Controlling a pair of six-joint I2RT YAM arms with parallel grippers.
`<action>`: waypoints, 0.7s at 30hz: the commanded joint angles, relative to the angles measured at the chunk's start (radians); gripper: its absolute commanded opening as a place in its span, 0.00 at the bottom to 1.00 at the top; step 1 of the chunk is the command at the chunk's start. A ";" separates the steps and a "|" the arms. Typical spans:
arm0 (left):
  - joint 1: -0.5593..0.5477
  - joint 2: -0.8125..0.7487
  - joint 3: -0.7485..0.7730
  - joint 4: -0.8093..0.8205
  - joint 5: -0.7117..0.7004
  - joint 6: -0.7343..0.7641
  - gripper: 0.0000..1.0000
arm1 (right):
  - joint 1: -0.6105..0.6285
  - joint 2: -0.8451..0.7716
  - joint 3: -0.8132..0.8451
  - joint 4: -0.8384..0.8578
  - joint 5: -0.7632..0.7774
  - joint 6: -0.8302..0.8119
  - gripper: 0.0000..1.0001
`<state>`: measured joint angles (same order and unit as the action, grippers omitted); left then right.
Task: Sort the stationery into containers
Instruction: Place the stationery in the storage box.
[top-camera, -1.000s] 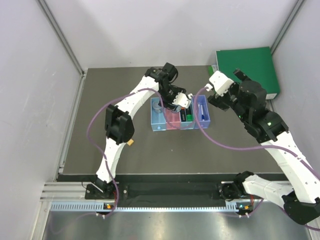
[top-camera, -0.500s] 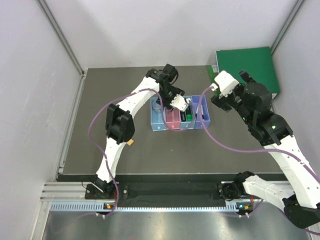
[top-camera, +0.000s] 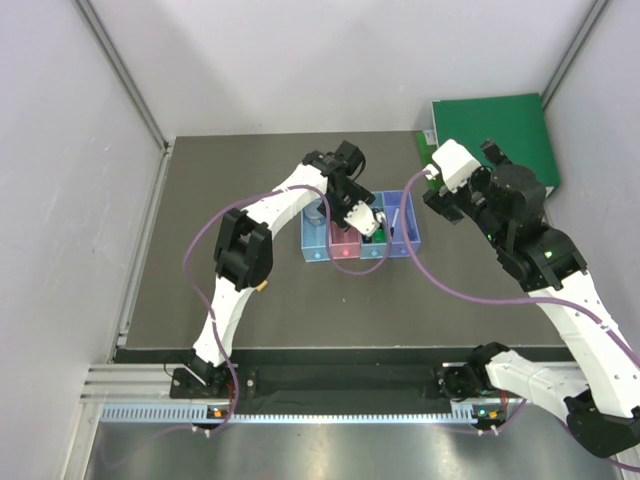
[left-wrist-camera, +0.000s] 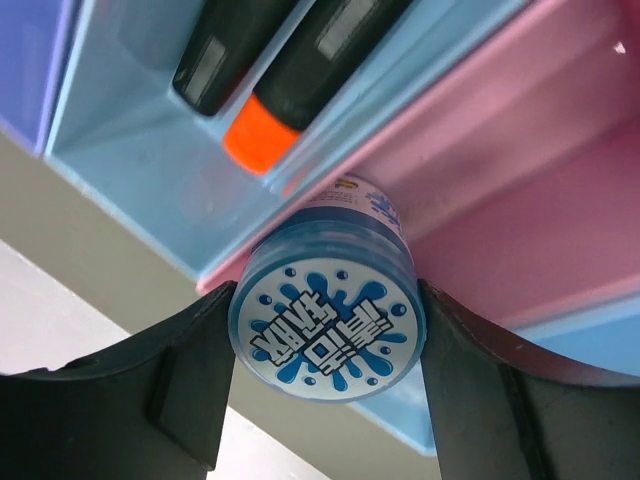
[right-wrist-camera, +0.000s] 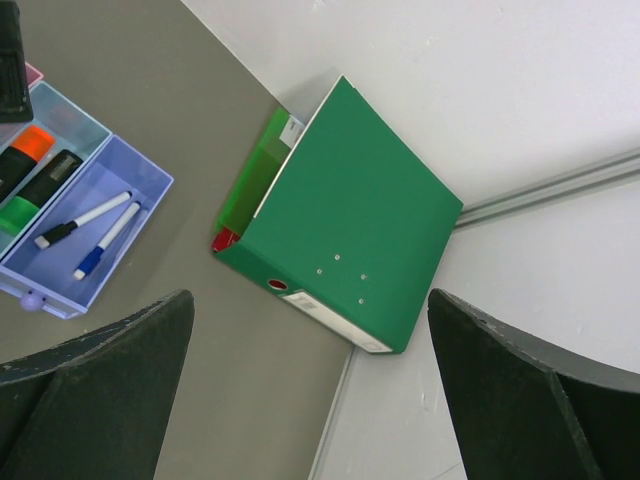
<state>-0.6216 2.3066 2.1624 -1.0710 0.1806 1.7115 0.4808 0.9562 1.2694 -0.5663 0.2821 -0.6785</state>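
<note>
My left gripper (left-wrist-camera: 325, 335) is shut on a blue round tin (left-wrist-camera: 325, 310) with a splash label and holds it over the edge of the pink bin (left-wrist-camera: 520, 190). In the top view the left gripper (top-camera: 348, 222) hangs over the row of bins (top-camera: 320, 250). The light blue bin (left-wrist-camera: 130, 170) holds black highlighters, one with an orange cap (left-wrist-camera: 262, 140). The purple bin (right-wrist-camera: 140, 170) holds two white pens (right-wrist-camera: 90, 235). A grey tin (top-camera: 316, 212) lies in the leftmost bin. My right gripper (right-wrist-camera: 310, 330) is open and empty, raised right of the bins (top-camera: 490, 152).
A large green binder (right-wrist-camera: 350, 210) lies at the back right corner, against the wall (top-camera: 500, 130). A tiny orange block (top-camera: 261, 285) lies on the dark mat beside the left arm. Grey walls close in the mat on the left, back and right.
My left gripper has moved a little down with the blue tin, over the pink bin. The right arm moved slightly toward the right, then held still.
</note>
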 joint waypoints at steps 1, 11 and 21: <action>-0.007 -0.050 -0.098 0.094 -0.015 0.059 0.00 | -0.019 -0.020 -0.002 0.039 -0.012 0.022 1.00; -0.010 -0.062 -0.108 0.151 -0.027 -0.001 0.34 | -0.025 -0.027 -0.004 0.036 -0.018 0.034 1.00; -0.009 -0.128 -0.159 0.230 -0.032 -0.056 0.47 | -0.028 -0.028 0.011 0.028 -0.024 0.046 1.00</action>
<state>-0.6418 2.2513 2.0220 -0.9367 0.1444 1.6676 0.4694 0.9489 1.2694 -0.5667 0.2676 -0.6571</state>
